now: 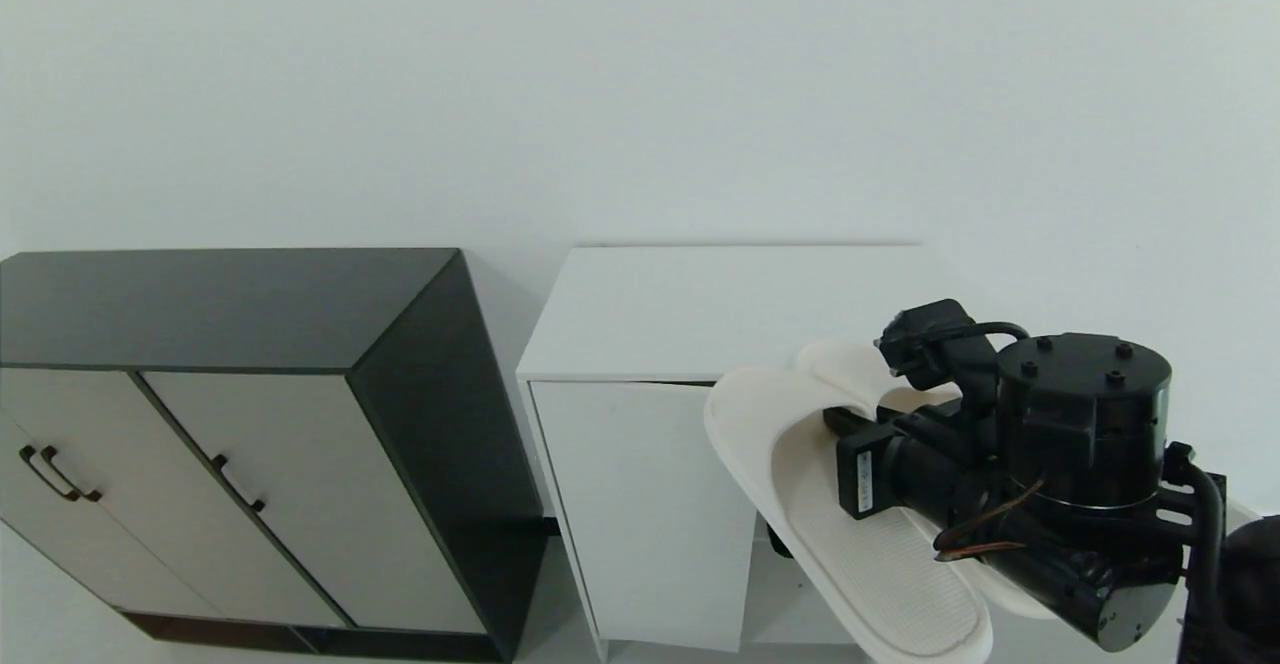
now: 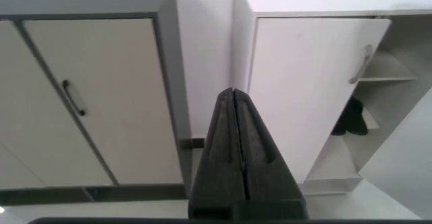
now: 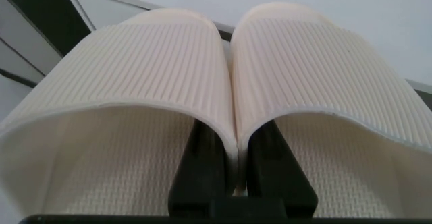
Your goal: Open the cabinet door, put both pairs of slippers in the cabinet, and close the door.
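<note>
Nearest, the left gripper (image 2: pixel 233 96) is seen with its two fingers pressed flat together and nothing held between them; it is aimed at the narrow gap between the two cabinets. On the right, the right gripper (image 3: pixel 233 153) is clamped on a pair of cream slippers (image 1: pixel 790 454). One finger is pushed into each slipper, and the two inner walls are pinched between the fingers. The slippers are held side by side in the air, toes toward the far side, before the upper right part of the white cabinet (image 1: pixel 720 304). Whether they touch it cannot be told.

Farther off, the cabinet's door (image 2: pixel 304 89) is swung open on its left edge, and a pale bar handle (image 2: pixel 362 63) is fixed near its free edge. Shelves (image 2: pixel 388 69) are exposed to the right of the door, and something dark (image 2: pixel 351 119) is set on a lower one; its kind cannot be made out. Just left of the white cabinet, a dark cabinet (image 1: pixel 220 304) is placed, its three light doors shut and fitted with dark handles (image 1: pixel 238 484). Both cabinets are backed by a plain pale wall (image 1: pixel 640 94).
</note>
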Robot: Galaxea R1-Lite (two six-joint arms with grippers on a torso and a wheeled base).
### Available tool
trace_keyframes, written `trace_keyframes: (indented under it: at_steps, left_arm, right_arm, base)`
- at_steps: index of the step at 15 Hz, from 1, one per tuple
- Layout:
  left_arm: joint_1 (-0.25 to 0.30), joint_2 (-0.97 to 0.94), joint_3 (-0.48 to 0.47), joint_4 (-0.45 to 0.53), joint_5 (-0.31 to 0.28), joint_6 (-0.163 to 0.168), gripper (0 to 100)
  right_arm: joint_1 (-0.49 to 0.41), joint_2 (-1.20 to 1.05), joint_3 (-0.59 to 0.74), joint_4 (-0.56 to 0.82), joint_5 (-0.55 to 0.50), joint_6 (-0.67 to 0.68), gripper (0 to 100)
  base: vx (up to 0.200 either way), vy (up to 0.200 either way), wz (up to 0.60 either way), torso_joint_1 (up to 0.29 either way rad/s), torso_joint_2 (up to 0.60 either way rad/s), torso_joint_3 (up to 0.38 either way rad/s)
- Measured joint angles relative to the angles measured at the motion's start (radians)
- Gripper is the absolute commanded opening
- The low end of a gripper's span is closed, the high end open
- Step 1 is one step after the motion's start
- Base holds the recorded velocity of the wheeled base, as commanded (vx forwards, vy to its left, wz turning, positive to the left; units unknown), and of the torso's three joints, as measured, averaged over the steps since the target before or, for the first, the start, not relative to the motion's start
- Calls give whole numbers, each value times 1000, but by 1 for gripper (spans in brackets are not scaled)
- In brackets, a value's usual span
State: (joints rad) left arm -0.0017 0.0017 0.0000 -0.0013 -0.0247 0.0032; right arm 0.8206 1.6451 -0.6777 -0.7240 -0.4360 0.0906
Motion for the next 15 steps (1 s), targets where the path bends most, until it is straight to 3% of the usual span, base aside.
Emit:
trace_keyframes:
  at_steps: [7, 15]
  left_arm:
    - [0, 0, 0, 0, 0, 0, 0]
    - [0, 0, 0, 0, 0, 0, 0]
  right_arm:
    - [0, 1, 6, 0, 0, 0, 0]
    - [0, 3, 7, 0, 3, 1, 0]
  base:
    - [0, -200, 0, 0, 4, 4]
    - [0, 0, 0, 0, 0, 0]
